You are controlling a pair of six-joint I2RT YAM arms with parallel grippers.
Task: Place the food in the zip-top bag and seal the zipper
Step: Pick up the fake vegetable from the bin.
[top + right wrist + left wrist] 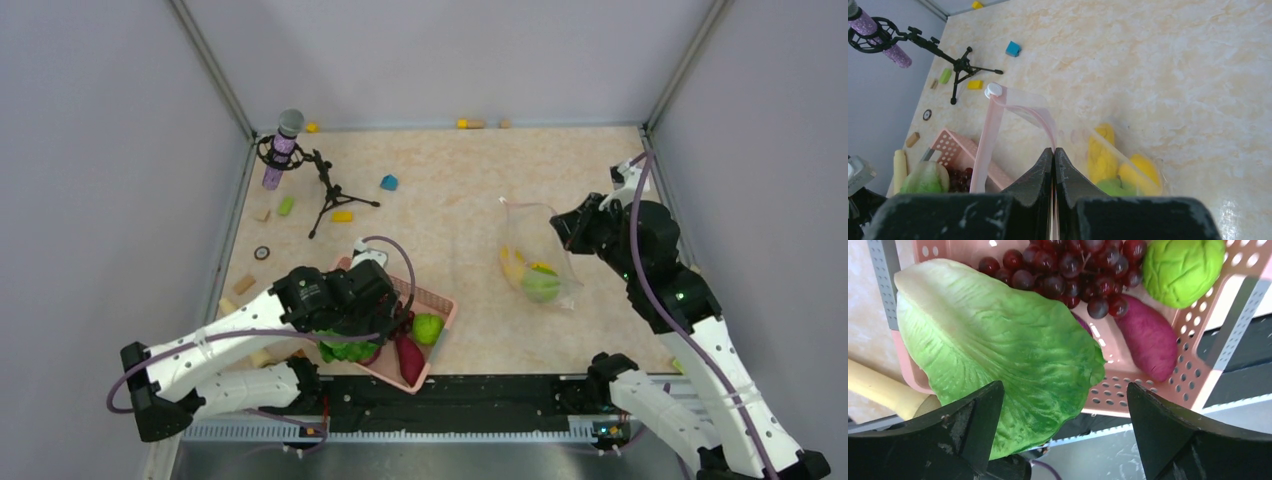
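The clear zip-top bag [535,262] lies right of centre and holds a banana [1100,150], a lemon [1143,176] and a green fruit [1115,188]. My right gripper [1054,150] is shut on the bag's pink zipper strip [990,135] and holds the mouth up; it also shows in the top view [560,228]. My left gripper [1063,435] is open above the pink basket [1148,390], with the green lettuce [998,350] reaching between its fingers beside the left one. Grapes [1073,270], a green round fruit [1180,267] and a sweet potato [1148,335] lie in the basket.
A microphone on a black tripod [300,165] stands at the back left. Small coloured blocks [388,183] lie scattered around it and along the back wall. A pale cylinder [883,390] lies left of the basket. The basket sits at the table's front edge.
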